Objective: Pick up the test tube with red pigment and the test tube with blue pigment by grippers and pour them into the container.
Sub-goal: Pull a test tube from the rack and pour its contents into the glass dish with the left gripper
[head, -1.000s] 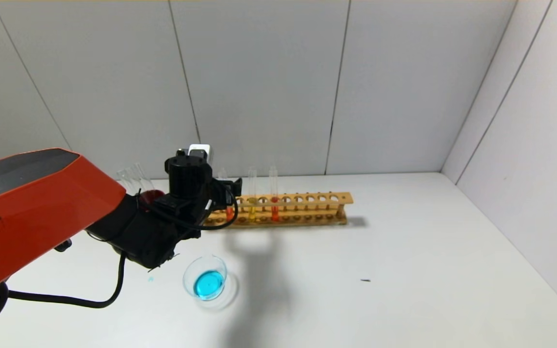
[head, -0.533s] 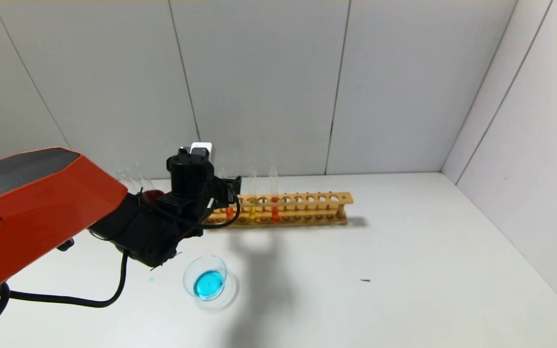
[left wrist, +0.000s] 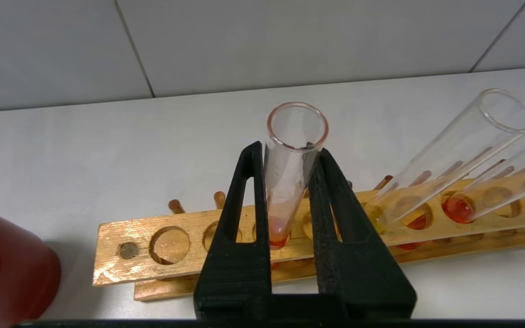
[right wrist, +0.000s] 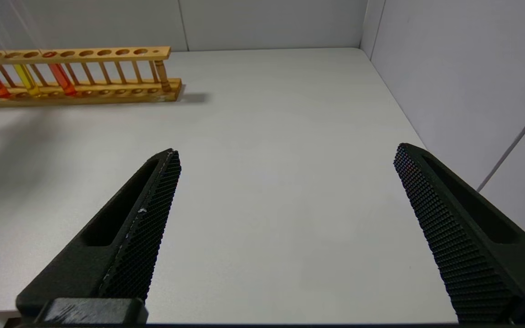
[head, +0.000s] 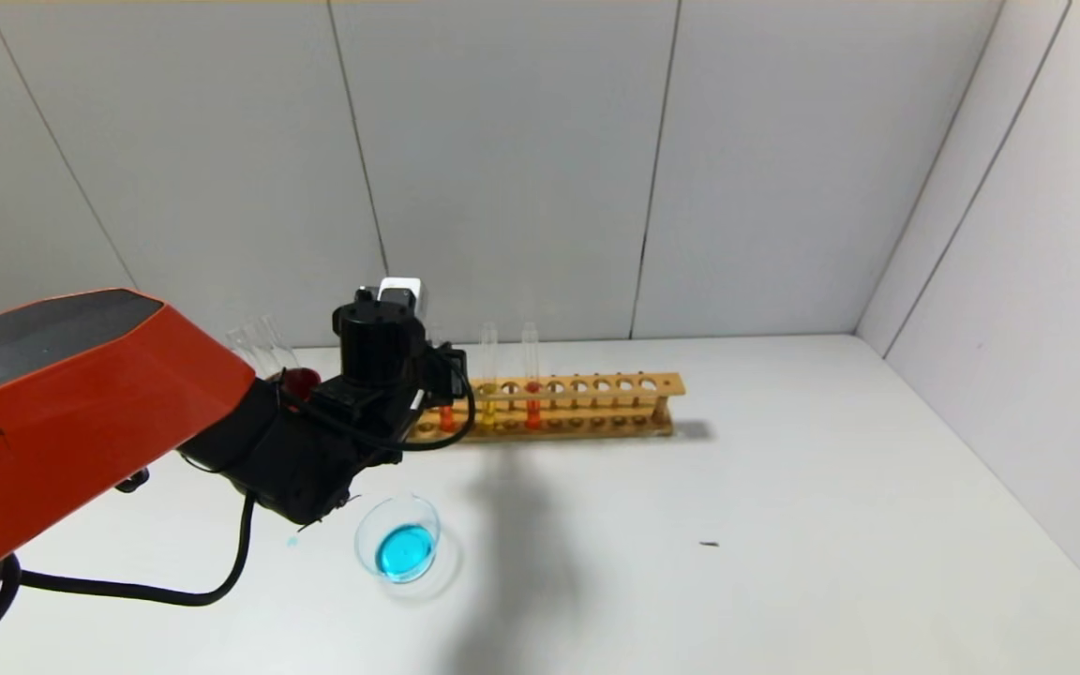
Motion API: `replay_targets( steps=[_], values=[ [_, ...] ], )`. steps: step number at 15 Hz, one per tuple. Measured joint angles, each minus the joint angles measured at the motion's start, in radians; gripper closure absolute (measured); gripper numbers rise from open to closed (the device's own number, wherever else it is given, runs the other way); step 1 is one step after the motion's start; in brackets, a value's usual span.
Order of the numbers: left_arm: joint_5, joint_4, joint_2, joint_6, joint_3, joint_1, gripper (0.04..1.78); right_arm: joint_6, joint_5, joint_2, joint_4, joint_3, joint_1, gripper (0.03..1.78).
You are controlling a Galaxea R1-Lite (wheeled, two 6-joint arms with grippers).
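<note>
We find the wooden rack (head: 540,408) at twelve o'clock and the container (head: 399,538) of blue liquid at seven. The left gripper (left wrist: 290,182) is clamped on the test tube with red pigment (left wrist: 290,168), seated in the rack. Next, in our judgement: a straight lift. The right gripper (right wrist: 285,218) idles, jaws apart.

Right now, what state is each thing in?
Left gripper: jaws shut on the red test tube.
Red test tube: upright in the rack, gripped.
Right gripper: jaws open, empty, above the table.
Container: on the table, holding blue liquid.
Rack: on the table; yellow tube and second reddish tube standing in it.
</note>
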Motion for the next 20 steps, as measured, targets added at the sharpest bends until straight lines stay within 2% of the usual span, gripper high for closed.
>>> replay_targets(
  steps=[12,18,20],
  values=[
    [-0.001,0.011,-0.021,0.018,0.001,0.000,1.52,0.000,0.000,0.000,0.000,0.000,0.000,0.10],
    [-0.001,0.079,-0.105,0.057,-0.010,-0.002,1.52,0.000,0.000,0.000,0.000,0.000,0.000,0.10],
    [-0.001,0.138,-0.153,0.062,-0.023,-0.006,1.52,0.000,0.000,0.000,0.000,0.000,0.000,0.10]
  ],
)
